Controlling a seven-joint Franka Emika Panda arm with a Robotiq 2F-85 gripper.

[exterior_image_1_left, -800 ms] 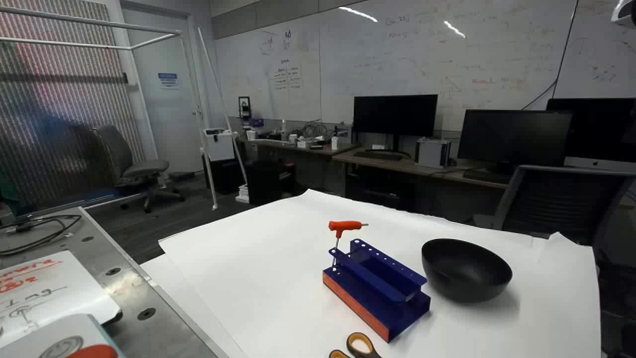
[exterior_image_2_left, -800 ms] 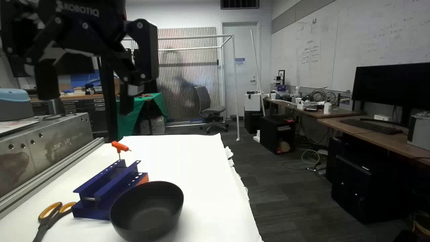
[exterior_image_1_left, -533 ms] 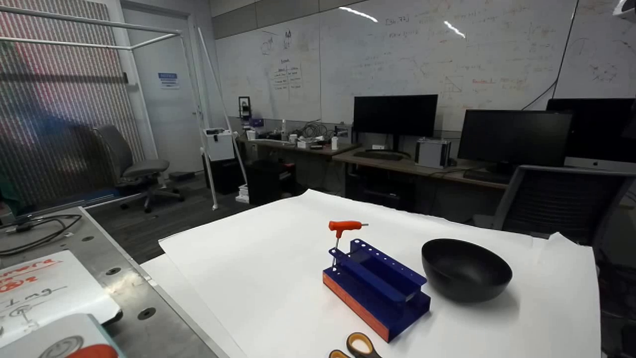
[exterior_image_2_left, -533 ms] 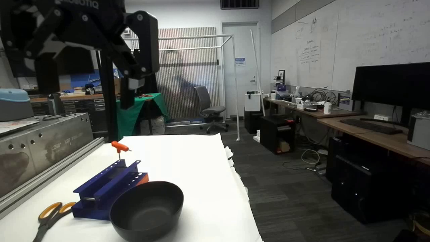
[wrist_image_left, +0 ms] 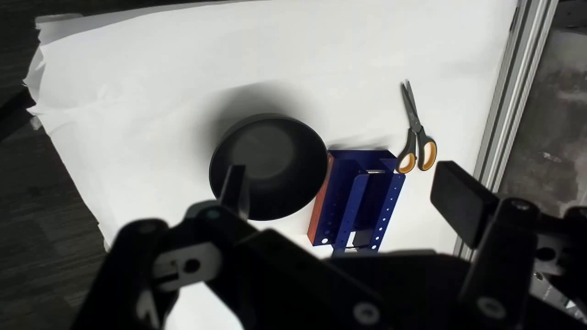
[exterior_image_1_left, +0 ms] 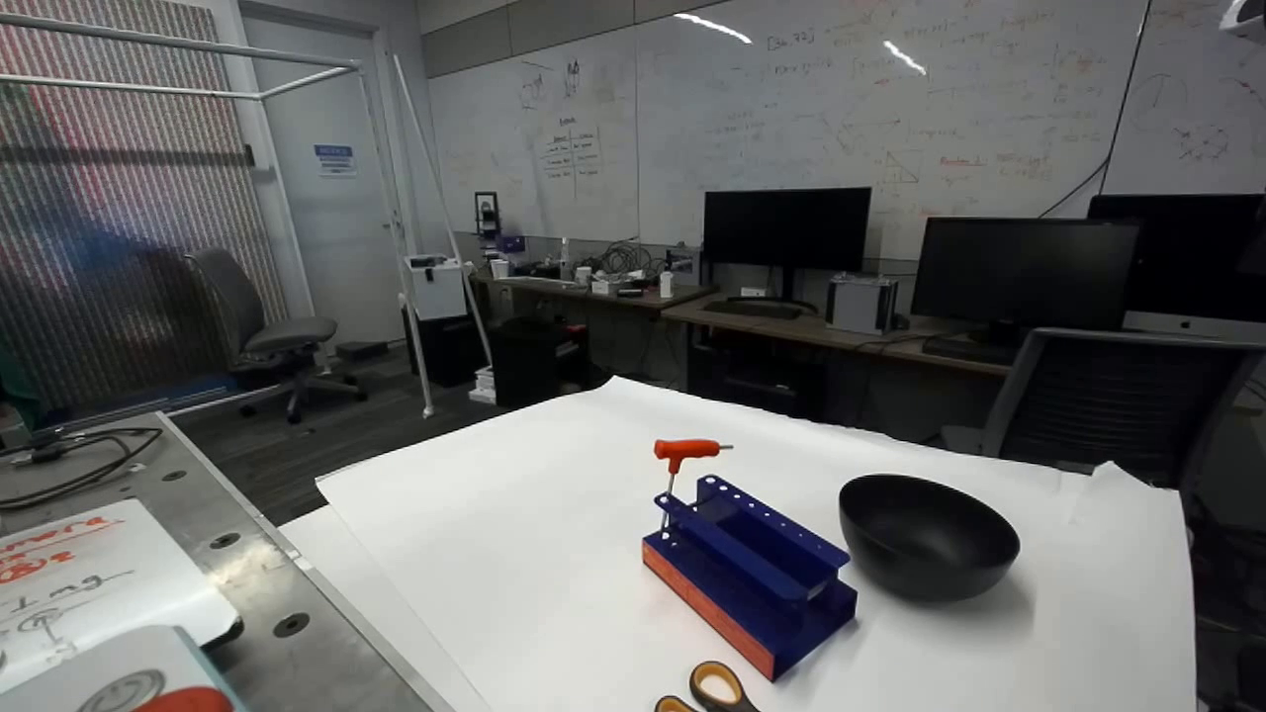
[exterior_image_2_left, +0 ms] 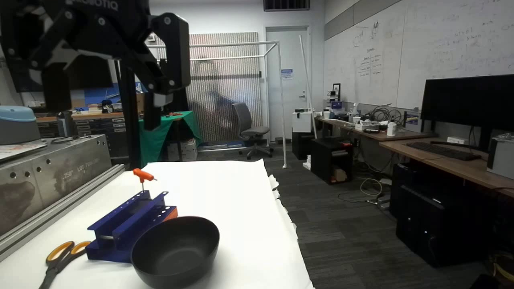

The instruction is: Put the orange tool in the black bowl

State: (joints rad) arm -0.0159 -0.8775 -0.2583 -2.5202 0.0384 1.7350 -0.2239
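The orange tool [exterior_image_1_left: 687, 449] stands upright in a hole at the end of the blue rack [exterior_image_1_left: 752, 583], its orange-red handle above the rack and its thin shaft down in it. It also shows in an exterior view [exterior_image_2_left: 143, 175]; in the wrist view it is hidden. The black bowl [exterior_image_1_left: 928, 539] sits upright beside the rack, with nothing seen inside it in an exterior view [exterior_image_2_left: 176, 253] and the wrist view [wrist_image_left: 270, 160]. My gripper [exterior_image_2_left: 105, 102] is open and empty, well above the table. In the wrist view its fingers [wrist_image_left: 348, 195] are wide apart over bowl and rack.
Scissors [wrist_image_left: 415, 130] with yellow-lined handles lie on the white paper beside the rack, on the side away from the bowl. A metal rail [exterior_image_2_left: 64, 208] and a metal block [exterior_image_2_left: 56, 168] border one table side. The paper's far edge [exterior_image_2_left: 281, 208] drops to the floor.
In an exterior view my gripper has risen slightly since the earliest frame, then stayed still. It remains open. The orange tool, rack, bowl and scissors have not moved.
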